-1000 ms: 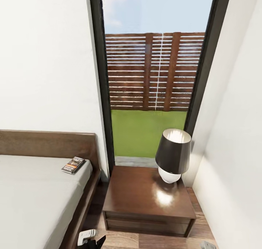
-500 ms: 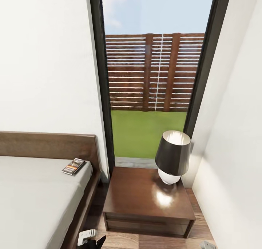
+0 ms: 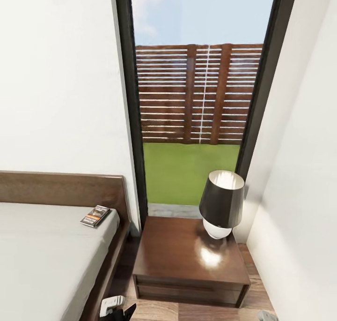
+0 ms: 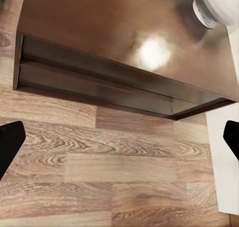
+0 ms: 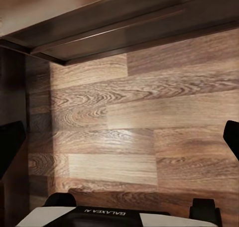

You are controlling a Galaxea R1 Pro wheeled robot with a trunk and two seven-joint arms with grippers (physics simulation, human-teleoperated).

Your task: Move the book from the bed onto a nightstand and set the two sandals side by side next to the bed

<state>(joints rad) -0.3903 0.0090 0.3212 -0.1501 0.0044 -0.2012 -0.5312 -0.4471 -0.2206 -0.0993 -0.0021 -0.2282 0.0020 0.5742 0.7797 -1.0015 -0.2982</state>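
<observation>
The book point(image 3: 95, 215), a thin flat paperback with a dark cover and orange band, lies on the smooth pale mattress of the bed point(image 3: 47, 260), at its far corner by the dark wooden headboard. At three o'clock from it stands the nightstand point(image 3: 189, 260), a boxy dark cabinet with a glossy top. A lamp point(image 3: 222, 203) with a tapered black shade and round white base sits at the top's two o'clock corner. The floor point(image 3: 154, 311) is grained wood planks. The left gripper point(image 4: 119, 137) is spread wide over those planks, its black fingertips cut off at the frame edges. The right gripper point(image 5: 119, 142) is likewise spread. The book's lettering is too small to read.
</observation>
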